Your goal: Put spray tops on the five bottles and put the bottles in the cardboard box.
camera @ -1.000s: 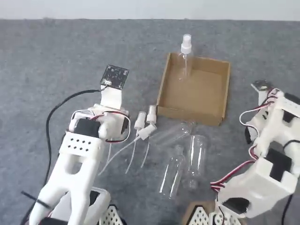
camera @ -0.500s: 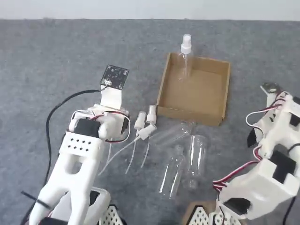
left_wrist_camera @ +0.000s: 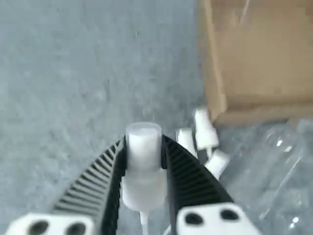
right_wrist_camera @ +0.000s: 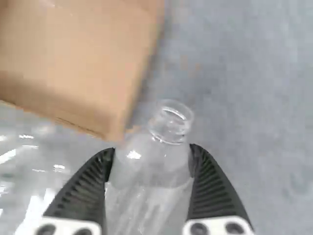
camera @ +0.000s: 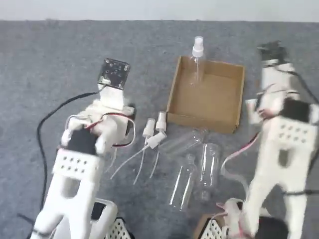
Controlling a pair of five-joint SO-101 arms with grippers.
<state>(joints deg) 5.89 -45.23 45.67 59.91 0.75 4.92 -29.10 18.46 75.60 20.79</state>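
The left hand (left_wrist_camera: pixel 143 142) grips a spray top (left_wrist_camera: pixel 143 169), and the right hand (right_wrist_camera: pixel 150 152) grips an open bottle (right_wrist_camera: pixel 168 122) near the cardboard box (right_wrist_camera: pixel 73 54). One capped bottle (camera: pixel 197 62) stands in the box on the grey table (camera: pixel 50 55). The right arm (camera: pixel 281 134), blurry, has swung up beside the box.

A robotics lab is indicated: a left arm (camera: pixel 75 164) and right arm (camera: pixel 284 144), with exposed wiring (camera: pixel 107 115) and a bare circuit board (camera: pixel 113 73), are stationed at a grey fabric-covered counter (camera: pixel 50 50) against a plain wall (camera: pixel 149 9).
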